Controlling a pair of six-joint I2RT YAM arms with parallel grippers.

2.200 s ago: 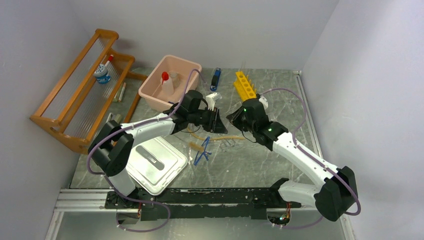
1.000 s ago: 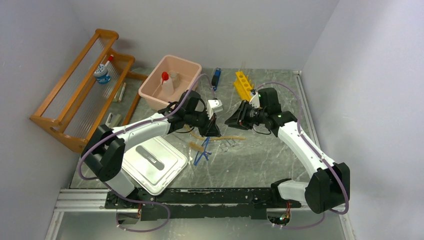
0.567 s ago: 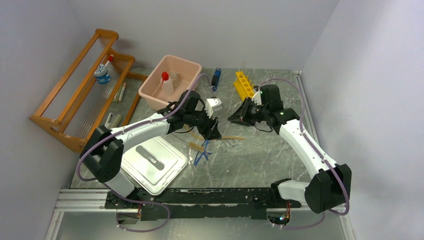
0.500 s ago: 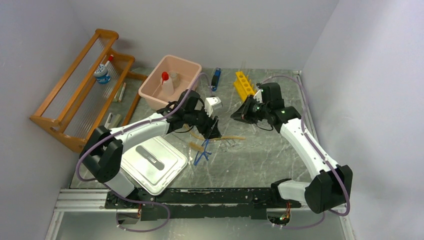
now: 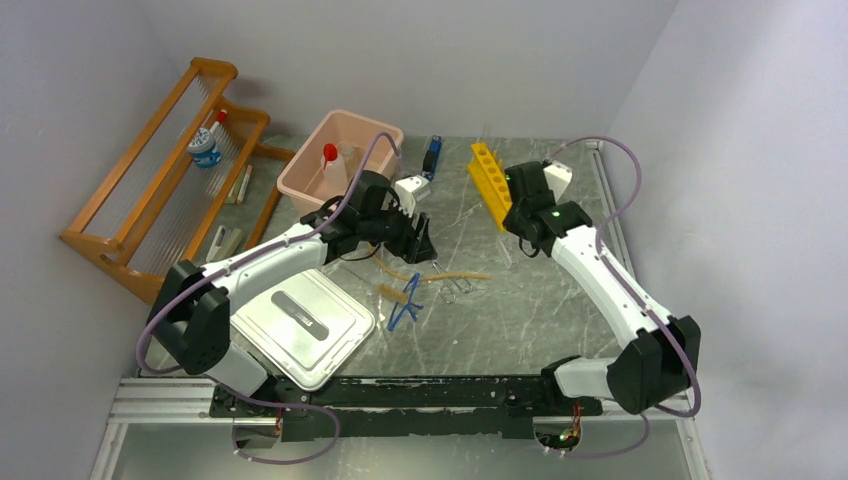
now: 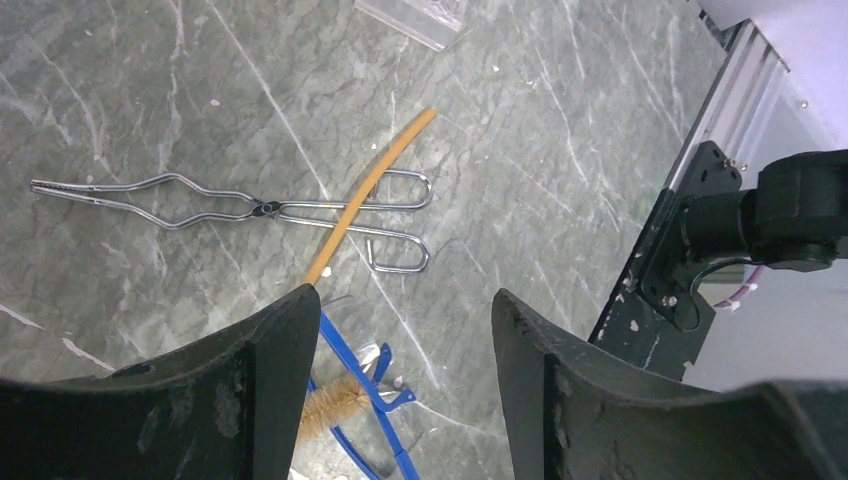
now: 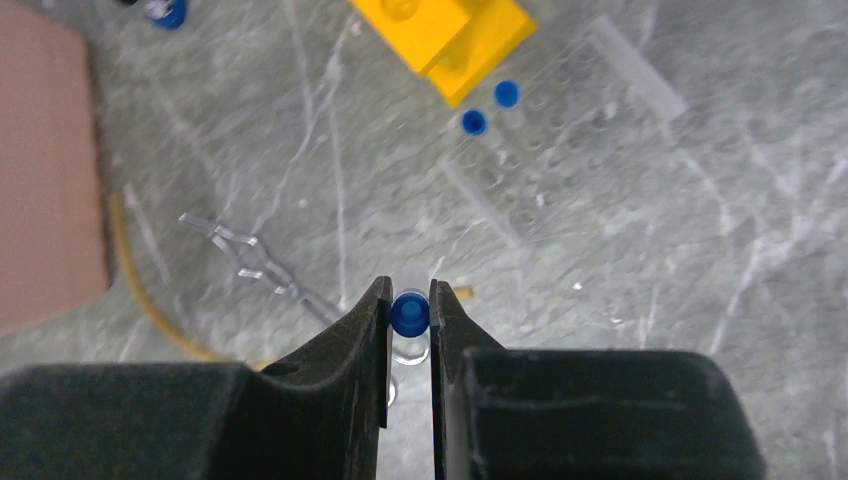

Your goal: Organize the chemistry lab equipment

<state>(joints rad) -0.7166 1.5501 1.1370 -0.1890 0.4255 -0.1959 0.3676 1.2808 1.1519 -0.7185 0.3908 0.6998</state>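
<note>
A pink tub [image 5: 300, 188], off to the left of the left pincer [image 6: 405, 310], holds a white red-capped bottle [image 5: 333, 168]. That pincer is spread and empty above the tabletop [image 6: 560, 150]. Its wrist view shows clearly the metal tongs [image 6: 200, 208] crossing a tan hose [image 6: 372, 192] just beyond its tips. Only the right wrist view shows the right pincer [image 7: 409, 292] pinching a blue-capped tube [image 7: 409, 314].

Left hand [image 6: 400, 300] agape (right hand [image 7: 410, 298] pinched)

Robot lab test cell: plain pale enclosure walls [image 5: 450, 60], grey marble-pattern tabletop [image 5: 540, 310], aluminium mounting rail [image 5: 160, 398]. Chemistry gear: yellow plastic holed tube rack [image 5: 488, 176], wooden drying rack [image 5: 140, 215], metal crucible tongs [image 6: 262, 208].
</note>
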